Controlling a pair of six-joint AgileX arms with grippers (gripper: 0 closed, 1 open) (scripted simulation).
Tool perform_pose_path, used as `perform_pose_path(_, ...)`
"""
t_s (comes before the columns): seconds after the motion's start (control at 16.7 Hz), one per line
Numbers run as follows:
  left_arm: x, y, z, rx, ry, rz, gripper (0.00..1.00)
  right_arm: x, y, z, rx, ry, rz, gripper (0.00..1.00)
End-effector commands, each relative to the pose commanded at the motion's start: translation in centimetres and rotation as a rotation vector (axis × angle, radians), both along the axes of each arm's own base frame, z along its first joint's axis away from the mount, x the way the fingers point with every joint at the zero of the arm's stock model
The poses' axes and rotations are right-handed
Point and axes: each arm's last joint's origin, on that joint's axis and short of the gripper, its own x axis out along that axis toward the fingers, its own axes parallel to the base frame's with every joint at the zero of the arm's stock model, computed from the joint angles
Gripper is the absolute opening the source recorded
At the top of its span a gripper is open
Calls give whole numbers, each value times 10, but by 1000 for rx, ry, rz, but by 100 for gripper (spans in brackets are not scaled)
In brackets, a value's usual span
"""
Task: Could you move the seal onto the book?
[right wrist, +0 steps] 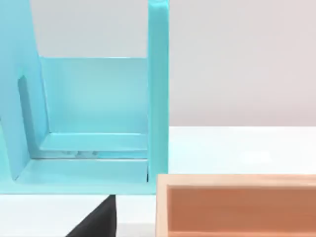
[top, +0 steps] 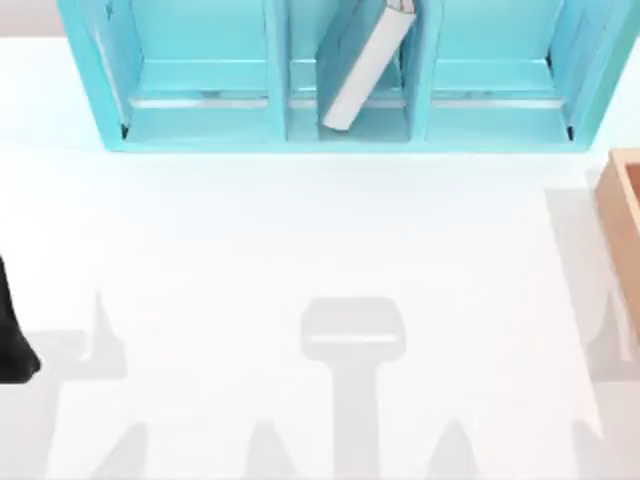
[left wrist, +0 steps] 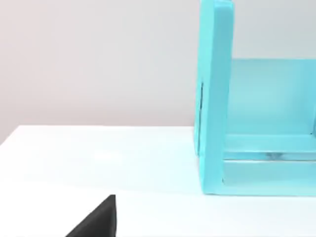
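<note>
Teal book (top: 362, 62) leans in the shelf unit's (top: 200, 130) middle bay; no seal in sight. Both arms look parked short of it, finger state unclear. Finding the seal comes first.

A teal shelf unit (left wrist: 216, 98) stands on the white worktop (left wrist: 98, 158), its end panel upright and one open compartment showing beside it. A plain pale wall sits behind. A dark wedge (left wrist: 98, 222) juts in at the edge.
</note>
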Motion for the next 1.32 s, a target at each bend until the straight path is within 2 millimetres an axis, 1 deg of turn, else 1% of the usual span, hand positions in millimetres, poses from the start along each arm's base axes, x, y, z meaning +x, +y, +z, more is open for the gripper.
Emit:
perform_pose_path(0.24,0,0,0,0,0,0,100,1,1,2,10,7,3,100)
perform_pose_path(0.42,0,0,0,0,0,0,100,7,6,9,51,41,12,100)
perform_pose_path(0.54,0,0,0,0,0,0,100,15,12,17,87,76,20,100)
perform_pose_path(0.72,0,0,0,0,0,0,100,35,27,30,143,140,27,100)
perform_pose_path(0.9,0,0,0,0,0,0,100,65,51,41,194,192,29,100)
perform_pose_path(1.02,0,0,0,0,0,0,100,88,73,44,223,219,28,100)
perform_pose_path(1.14,0,0,0,0,0,0,100,112,100,42,249,235,26,100)
perform_pose_path(1.32,0,0,0,0,0,0,100,147,144,31,283,239,23,100)
